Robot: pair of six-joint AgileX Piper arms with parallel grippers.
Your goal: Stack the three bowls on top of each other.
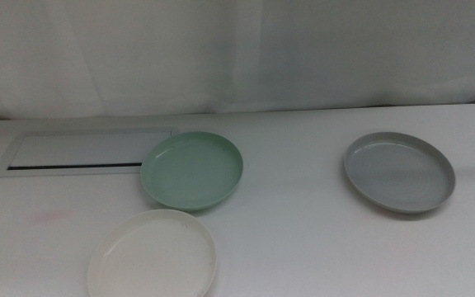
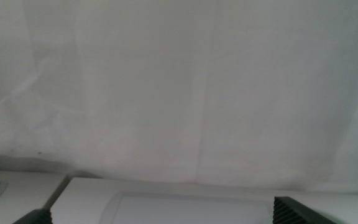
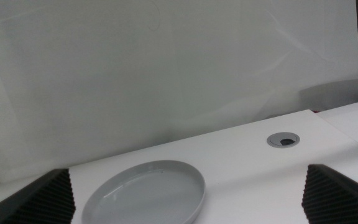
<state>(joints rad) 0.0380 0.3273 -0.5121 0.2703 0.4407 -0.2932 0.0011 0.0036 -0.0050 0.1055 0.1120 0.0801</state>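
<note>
Although neither arm reaches into the middle view, the wrist cameras show which one is better placed: the right gripper (image 3: 188,211) has the grey bowl (image 3: 145,191) lying straight ahead between its two dark jaws, which stand wide apart with nothing held. In the middle view that grey bowl (image 1: 399,172) sits at the right of the frame, well apart from the other two. The mint green bowl (image 1: 192,169) lies at centre-left, its far-left edge touching or overlapping the flat panel (image 1: 81,153), and the white bowl (image 1: 152,254) sits just below it at the lower left, their rims nearly meeting. All three rest flat and separate — no stacking is done. The left gripper (image 2: 160,218) shows only its jaw tips, also spread wide and empty, facing the white curtain (image 2: 179,87) and the panel's edge, with no bowl in its view. My judgement is that the right arm is nearer the grey bowl and the left side nearer the green and white pair — being round, the bowls offer no preferred axis.
</note>
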